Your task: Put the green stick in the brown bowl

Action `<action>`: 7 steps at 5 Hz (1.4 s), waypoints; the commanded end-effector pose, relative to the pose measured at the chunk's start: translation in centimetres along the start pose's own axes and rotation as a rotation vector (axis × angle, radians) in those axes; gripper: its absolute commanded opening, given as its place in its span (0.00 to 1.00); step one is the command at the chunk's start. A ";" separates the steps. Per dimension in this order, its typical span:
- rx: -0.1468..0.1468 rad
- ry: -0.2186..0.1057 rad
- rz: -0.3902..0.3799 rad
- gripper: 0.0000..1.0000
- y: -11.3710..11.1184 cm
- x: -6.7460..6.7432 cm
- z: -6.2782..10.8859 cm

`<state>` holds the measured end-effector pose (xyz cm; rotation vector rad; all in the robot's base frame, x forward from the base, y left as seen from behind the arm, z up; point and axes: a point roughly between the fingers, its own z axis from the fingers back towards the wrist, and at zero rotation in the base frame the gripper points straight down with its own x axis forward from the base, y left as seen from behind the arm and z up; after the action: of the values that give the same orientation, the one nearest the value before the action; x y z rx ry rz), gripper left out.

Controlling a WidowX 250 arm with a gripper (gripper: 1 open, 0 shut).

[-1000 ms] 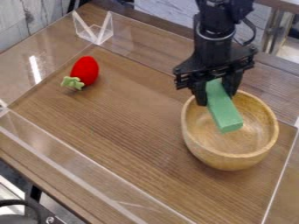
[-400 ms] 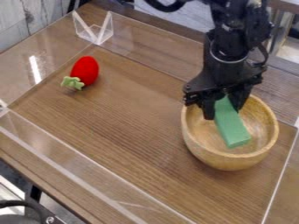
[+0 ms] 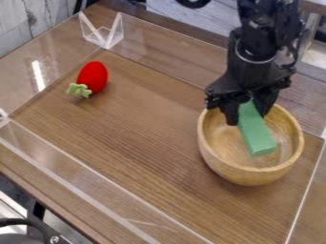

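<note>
While the gripper (image 3: 250, 103) is clamped tight on the green stick (image 3: 256, 132), the stick slants down below it into the brown bowl (image 3: 224, 161); strawberry (image 3: 91, 76) far left.

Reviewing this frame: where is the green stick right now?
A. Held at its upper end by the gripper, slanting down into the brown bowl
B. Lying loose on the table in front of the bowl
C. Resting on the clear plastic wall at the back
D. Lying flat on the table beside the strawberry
A: the gripper is shut on the top of the green stick, whose lower end slants down inside the brown bowl.
</note>
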<state>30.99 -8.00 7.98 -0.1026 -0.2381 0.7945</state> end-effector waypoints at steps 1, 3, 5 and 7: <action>-0.072 -0.018 -0.083 0.00 -1.6 1.0 2.6; -0.051 -0.034 -0.029 0.00 -1.3 0.7 3.6; -0.031 -0.049 0.060 1.00 -1.2 1.6 4.2; -0.035 -0.059 0.138 1.00 -0.2 3.5 7.7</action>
<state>31.03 -5.62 14.18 -0.0875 -0.2522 0.9320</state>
